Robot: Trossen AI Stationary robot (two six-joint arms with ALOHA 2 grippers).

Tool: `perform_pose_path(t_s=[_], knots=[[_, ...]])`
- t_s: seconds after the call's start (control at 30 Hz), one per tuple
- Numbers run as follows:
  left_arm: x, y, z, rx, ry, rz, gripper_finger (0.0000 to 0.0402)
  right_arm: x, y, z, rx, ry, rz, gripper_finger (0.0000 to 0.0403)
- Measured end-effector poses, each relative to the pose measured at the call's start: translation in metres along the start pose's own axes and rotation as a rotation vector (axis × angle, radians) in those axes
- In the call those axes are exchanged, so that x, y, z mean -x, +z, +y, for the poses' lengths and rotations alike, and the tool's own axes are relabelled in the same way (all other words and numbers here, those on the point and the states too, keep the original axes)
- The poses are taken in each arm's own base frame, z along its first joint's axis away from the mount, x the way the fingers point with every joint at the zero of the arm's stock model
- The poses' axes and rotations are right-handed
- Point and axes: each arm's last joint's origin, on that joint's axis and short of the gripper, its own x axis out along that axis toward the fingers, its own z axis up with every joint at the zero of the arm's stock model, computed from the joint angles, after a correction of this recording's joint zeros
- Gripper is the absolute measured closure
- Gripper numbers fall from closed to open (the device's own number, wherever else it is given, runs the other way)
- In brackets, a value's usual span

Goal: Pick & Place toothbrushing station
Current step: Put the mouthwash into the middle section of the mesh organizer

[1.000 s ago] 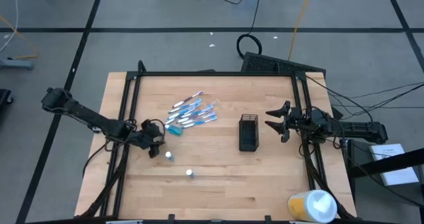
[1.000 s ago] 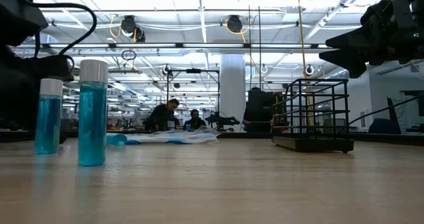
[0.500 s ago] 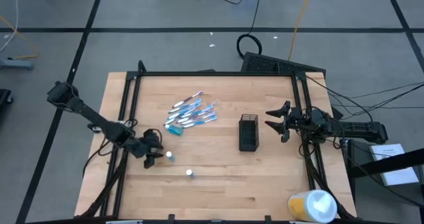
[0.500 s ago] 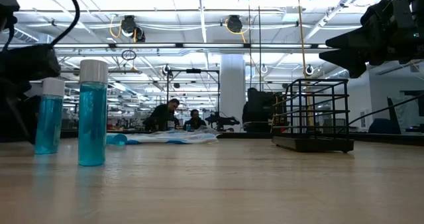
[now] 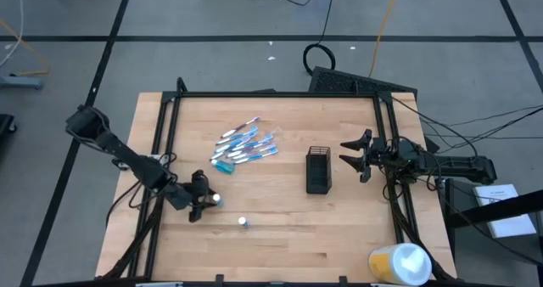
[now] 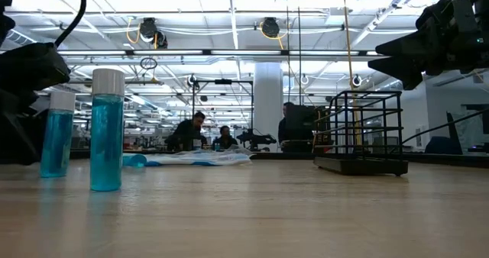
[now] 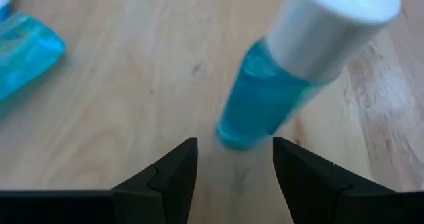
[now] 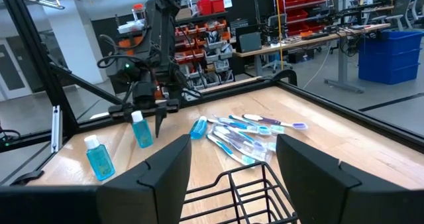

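A small tube of blue liquid with a white cap (image 7: 265,108) stands upright on the wooden table (image 5: 288,227). My left gripper (image 5: 207,204) is open just short of it, pointing at its base, and its fingers touch nothing. A second tube (image 5: 243,222) stands nearer the front edge. A third tube (image 5: 222,165) lies beside the pile of blue-and-white toothbrushes (image 5: 248,145). The black wire-mesh cup (image 5: 318,170) stands right of centre. My right gripper (image 5: 344,151) hovers open beside the cup's right side.
A yellow-and-white roll (image 5: 399,264) lies at the near right corner. A black frame rail (image 5: 271,94) edges the table's far side. Bare wood lies between the tubes and the cup. People stand in the room beyond the table (image 6: 189,132).
My left gripper has swung toward the table's near edge and a little to the right, and it now sits low beside the standing tube, tipped further down. The tubes, toothbrushes and cup have not moved.
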Motion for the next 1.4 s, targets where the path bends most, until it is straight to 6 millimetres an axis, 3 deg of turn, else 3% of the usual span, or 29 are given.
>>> perform_pose_path(t_s=[0.47,0.9,1.27,1.4], knots=[[-0.003,0.009,-0.012,-0.08,0.01,-0.187,0.0199,0.0,0.0,0.0,0.0,0.0,0.0,0.019],[-0.008,0.004,-0.011,-0.165,0.033,-0.149,0.02,0.0,0.0,0.0,0.0,0.001,0.0,0.019],[-0.008,0.005,-0.011,-0.186,0.031,-0.155,0.0288,0.0,0.0,0.0,0.0,0.0,0.0,0.019],[-0.007,0.008,-0.013,-0.191,0.013,-0.187,0.0294,0.0,0.0,0.0,0.0,0.0,0.0,0.019]])
